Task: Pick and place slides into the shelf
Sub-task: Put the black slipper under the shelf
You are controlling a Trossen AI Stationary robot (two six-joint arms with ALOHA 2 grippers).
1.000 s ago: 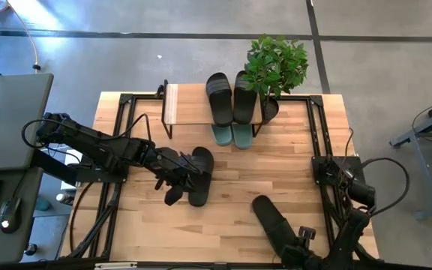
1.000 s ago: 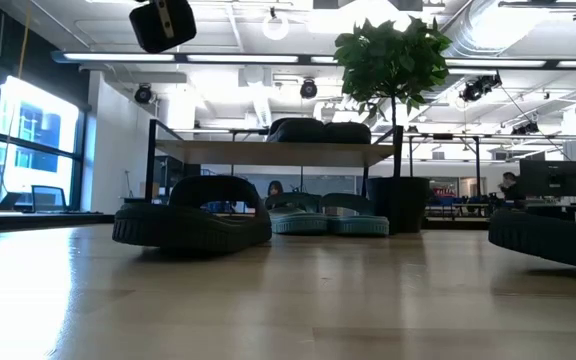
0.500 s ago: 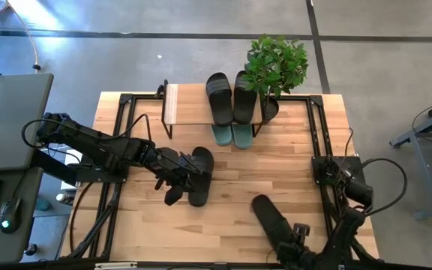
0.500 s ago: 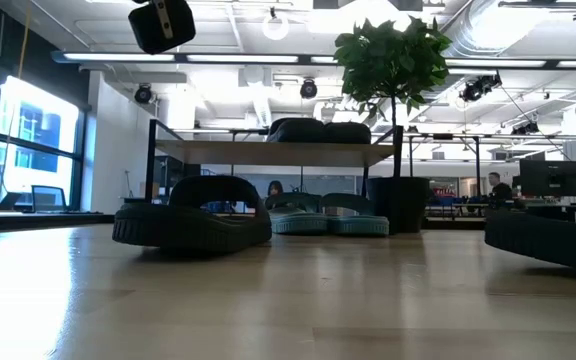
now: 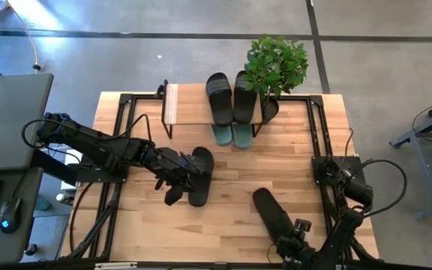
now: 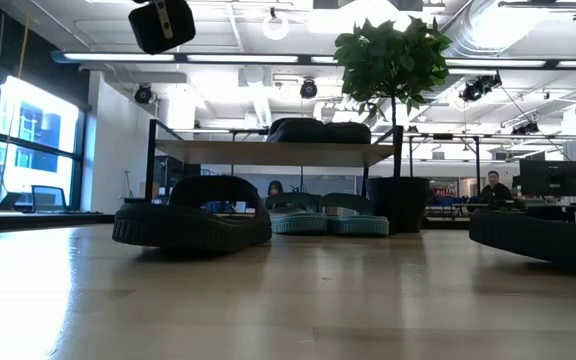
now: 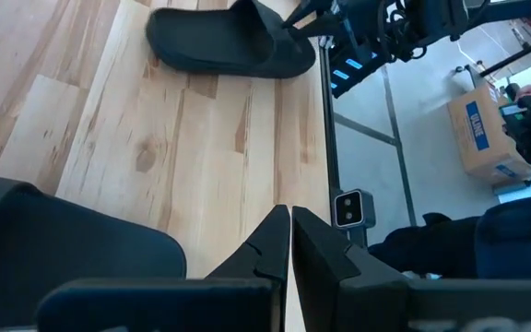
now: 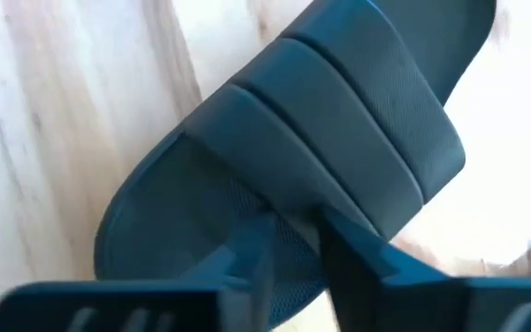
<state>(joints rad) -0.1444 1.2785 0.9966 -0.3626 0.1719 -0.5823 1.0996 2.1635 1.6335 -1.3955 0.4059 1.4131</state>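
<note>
While the left arm reaches in from the left side of the wooden surface (image 5: 223, 169), its left tool (image 5: 172, 180) hangs well above the surface, near a black slide (image 5: 199, 175) lying flat left of the middle; in the left wrist view its fingers (image 7: 275, 242) are pressed together, gripping nothing.

At the front right, the right tool (image 5: 291, 244) sits at the near end of a second black slide (image 5: 271, 212), which lies at an angle. In the right wrist view its fingers (image 8: 252, 267) stand narrowly apart at that slide's edge, just below the wide strap. Whether they grip the rim I cannot tell.

At the back of the surface stands the shelf (image 5: 193, 105), a light plank on thin black legs. A black pair of slides (image 5: 227, 97) rests side by side on its right half. A green pair (image 5: 231, 136) lies on the surface under the plank, toes poking out in front. A potted plant (image 5: 276, 67) stands just beside the shelf's right end.
</note>
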